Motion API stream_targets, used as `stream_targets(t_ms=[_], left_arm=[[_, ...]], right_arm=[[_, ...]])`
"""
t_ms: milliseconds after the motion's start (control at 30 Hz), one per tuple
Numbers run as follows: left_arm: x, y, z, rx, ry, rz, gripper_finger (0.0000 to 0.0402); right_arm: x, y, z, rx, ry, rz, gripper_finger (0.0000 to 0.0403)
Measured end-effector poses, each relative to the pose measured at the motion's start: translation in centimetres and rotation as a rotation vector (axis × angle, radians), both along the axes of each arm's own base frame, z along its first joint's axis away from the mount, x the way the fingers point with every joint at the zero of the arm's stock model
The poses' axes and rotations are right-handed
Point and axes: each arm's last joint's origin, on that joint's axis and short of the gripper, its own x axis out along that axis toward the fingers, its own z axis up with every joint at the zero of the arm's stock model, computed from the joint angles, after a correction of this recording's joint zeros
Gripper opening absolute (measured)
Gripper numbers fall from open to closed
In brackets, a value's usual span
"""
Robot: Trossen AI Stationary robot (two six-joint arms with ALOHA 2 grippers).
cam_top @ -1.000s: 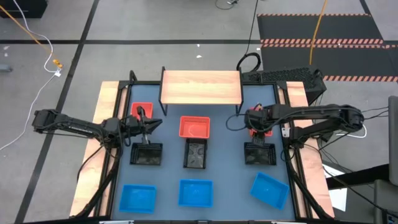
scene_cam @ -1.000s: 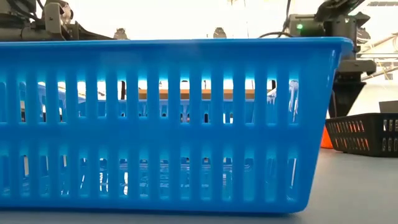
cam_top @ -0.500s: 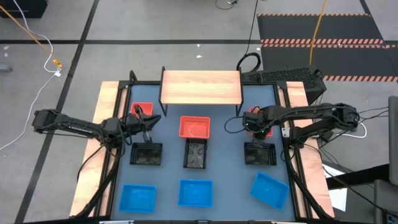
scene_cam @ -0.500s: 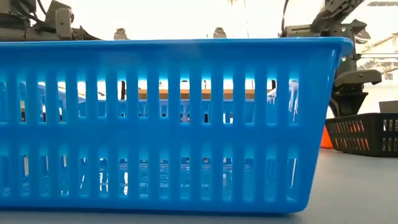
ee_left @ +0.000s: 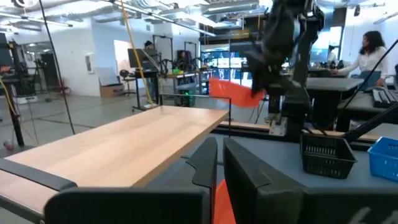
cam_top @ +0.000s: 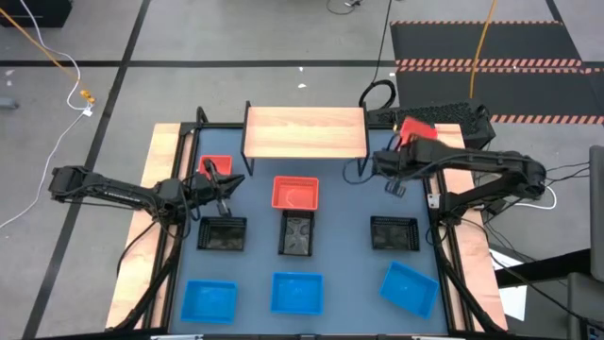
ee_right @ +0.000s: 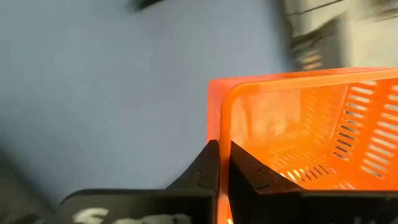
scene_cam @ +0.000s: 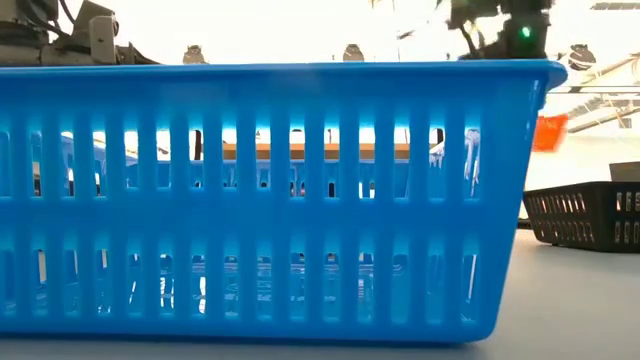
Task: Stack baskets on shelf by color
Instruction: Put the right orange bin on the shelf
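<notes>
Since a second ago, the right gripper has lifted a red basket off the table. Perforated and tilted, its rim is pinched between the closed fingers. Left gripper hovers shut near another red basket.

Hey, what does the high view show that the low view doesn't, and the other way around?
Only the high view shows the wooden shelf from above, the left gripper near a red basket and the middle red basket.

Only the low view shows the slotted wall of a blue basket filling the picture.

Both show the lifted red basket held by the right gripper and a black basket.
</notes>
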Motion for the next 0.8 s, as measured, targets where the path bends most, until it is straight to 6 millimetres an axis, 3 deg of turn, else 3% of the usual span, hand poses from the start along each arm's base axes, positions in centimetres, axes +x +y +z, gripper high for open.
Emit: stream_targets(t_ms=[200,400,600,800], left_arm=[[0.0,0.0,0.1,0.026,-0.002,0.005,0.0031],[0.0,0.0,0.2,0.022,-0.012,0.005,0.0031],[-0.3,0.0,1.1,0.101,-0.076,0.027,0.0031],[0.1,0.0,-0.5,0.055,0.068,0.008,0.0031]], right_arm=[[1.0,-1.9,5.3,-0.221,0.034,0.089,0.0004],[5.2,-4.0,7.8,-0.143,-0.09,0.283,0.0004],[10.5,-6.4,6.4,-0.109,-0.032,0.424,0.0004],[13.0,-6.8,3.8,0.016,-0.025,0.457,0.0004]])
